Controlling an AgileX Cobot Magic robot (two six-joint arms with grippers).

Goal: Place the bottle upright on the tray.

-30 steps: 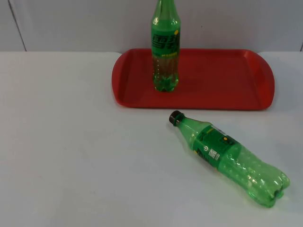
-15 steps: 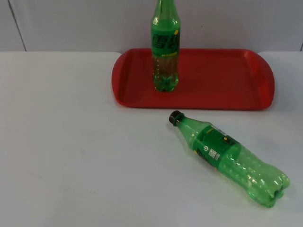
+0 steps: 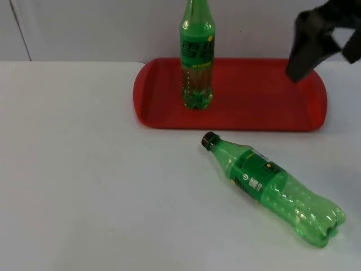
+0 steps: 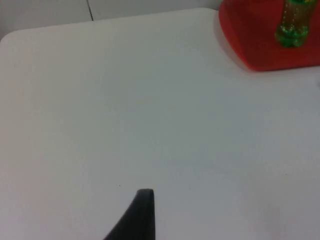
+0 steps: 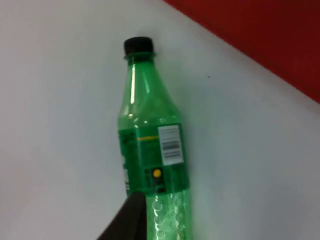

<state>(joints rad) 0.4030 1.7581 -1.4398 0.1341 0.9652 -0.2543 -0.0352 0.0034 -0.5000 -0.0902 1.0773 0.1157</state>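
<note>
A green plastic bottle (image 3: 273, 189) with a black cap (image 3: 209, 140) lies on its side on the white table, in front of the red tray (image 3: 265, 107), cap toward the tray. In the right wrist view the lying bottle (image 5: 150, 145) is just beyond the gripper, with the tray (image 5: 270, 40) behind it. A second green bottle (image 3: 197, 56) stands upright on the tray's left part. My right gripper (image 3: 326, 65) hangs open and empty high above the table, near the lying bottle. My left gripper (image 4: 142, 215) waits over bare table left of the tray (image 4: 260, 45).
The grey partition wall (image 3: 101, 28) rises right behind the tray. Bare white table (image 3: 90, 169) spreads to the left and front of the lying bottle. That bottle's base (image 3: 327, 223) lies near the table's front right.
My right gripper has come into the top view at the upper right. Both bottles and the tray lie where they were.
</note>
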